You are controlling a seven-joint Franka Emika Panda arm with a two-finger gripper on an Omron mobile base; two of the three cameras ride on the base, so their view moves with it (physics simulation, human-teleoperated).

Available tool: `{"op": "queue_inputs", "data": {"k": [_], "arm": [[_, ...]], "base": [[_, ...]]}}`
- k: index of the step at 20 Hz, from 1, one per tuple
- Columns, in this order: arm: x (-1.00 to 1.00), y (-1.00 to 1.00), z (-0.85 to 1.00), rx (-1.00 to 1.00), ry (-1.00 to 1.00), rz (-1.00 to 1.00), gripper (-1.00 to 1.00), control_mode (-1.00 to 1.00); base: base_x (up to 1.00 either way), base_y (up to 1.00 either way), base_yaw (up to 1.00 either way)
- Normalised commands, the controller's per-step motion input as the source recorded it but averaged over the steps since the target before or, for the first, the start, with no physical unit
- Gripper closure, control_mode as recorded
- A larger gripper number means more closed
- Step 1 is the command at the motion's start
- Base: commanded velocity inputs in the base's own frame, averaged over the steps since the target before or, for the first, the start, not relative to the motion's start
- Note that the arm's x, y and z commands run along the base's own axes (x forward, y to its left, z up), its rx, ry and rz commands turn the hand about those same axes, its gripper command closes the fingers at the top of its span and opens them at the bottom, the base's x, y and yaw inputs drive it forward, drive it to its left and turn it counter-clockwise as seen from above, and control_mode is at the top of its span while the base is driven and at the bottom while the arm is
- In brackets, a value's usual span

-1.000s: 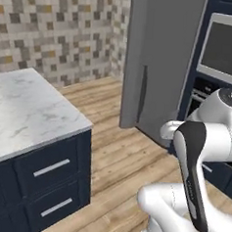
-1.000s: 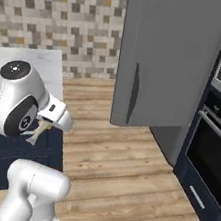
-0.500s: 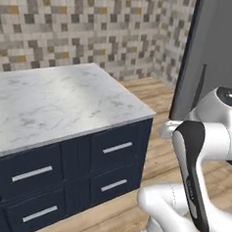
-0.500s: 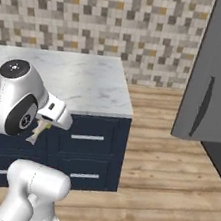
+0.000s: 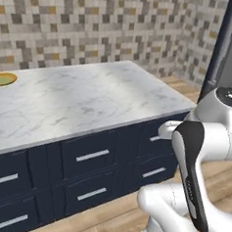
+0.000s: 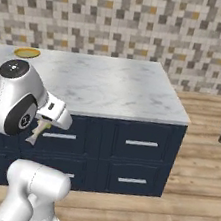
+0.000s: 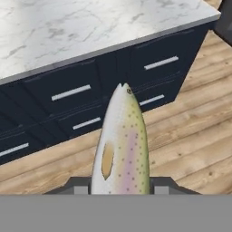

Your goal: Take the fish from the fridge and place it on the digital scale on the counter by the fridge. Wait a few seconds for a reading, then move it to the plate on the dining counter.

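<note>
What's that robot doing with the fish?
The white robot arm's end effector is shut on a small pale speckled fish, carried above the wooden floor in front of the white marble dining counter with navy drawers. The round yellow-rimmed plate sits at the counter's far end, with no fish on it yet.

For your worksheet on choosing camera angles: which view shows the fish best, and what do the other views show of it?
The hand view: the fish is seen close up, with its speckles and pink stripe clear, over the navy drawers. The right base view shows it as a small pale sliver under the wrist. In the left base view I cannot make it out.
</note>
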Motion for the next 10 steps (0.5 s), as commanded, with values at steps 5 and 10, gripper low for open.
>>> {"op": "queue_inputs", "data": {"k": [5,10], "arm": [[0.0,0.0,0.0,0.0,0.0,0.0,1.0,1.0],[0.0,0.0,0.0,0.0,0.0,0.0,1.0,1.0]], "base": [[-0.1,1.0,0.06],[0.01,1.0,0.0]]}}
